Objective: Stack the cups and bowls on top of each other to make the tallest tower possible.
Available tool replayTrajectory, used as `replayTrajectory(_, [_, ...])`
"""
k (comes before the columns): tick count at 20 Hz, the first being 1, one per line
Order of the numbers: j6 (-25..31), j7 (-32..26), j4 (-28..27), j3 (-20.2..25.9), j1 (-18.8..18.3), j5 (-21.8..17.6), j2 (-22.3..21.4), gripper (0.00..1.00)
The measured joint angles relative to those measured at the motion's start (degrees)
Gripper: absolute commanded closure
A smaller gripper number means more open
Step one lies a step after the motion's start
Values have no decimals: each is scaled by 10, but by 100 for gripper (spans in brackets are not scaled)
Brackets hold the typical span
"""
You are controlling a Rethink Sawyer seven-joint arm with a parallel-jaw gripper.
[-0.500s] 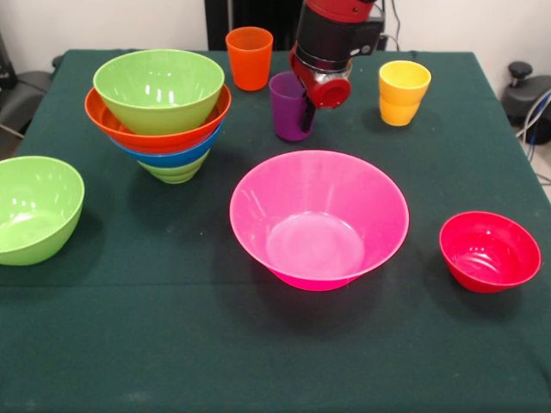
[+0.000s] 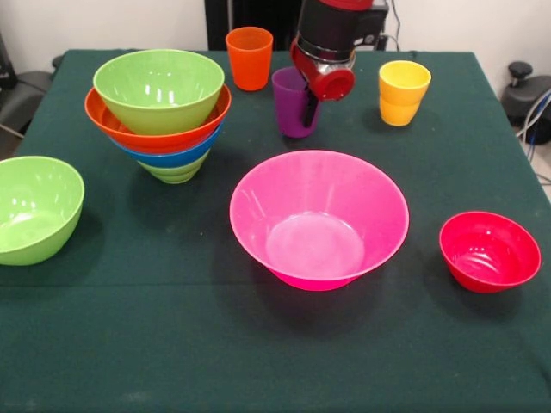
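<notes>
My gripper hangs at the back of the table with one dark finger down the right side of the translucent purple cup, shut on its rim. An orange cup stands to its left and a yellow cup to its right. The tower at the left is nested bowls: lime green at the bottom, then blue, then orange, with a lime green bowl on top. Standing apart are a large pink bowl in the middle, a small red bowl and another lime green bowl.
Everything stands on a dark green tablecloth. The lone lime green bowl sits at the left edge of the view. Cables and dark equipment show beyond the table's right corner.
The gripper and the purple cup have shifted together slightly up and to the right. The other cups and bowls have not moved.
</notes>
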Motion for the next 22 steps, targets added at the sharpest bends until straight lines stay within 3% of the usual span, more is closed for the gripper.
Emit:
replayTrajectory(8, [0, 0, 1, -8, 7, -13, -47, 100])
replayTrajectory(22, [0, 0, 3, -13, 11, -13, -61, 100])
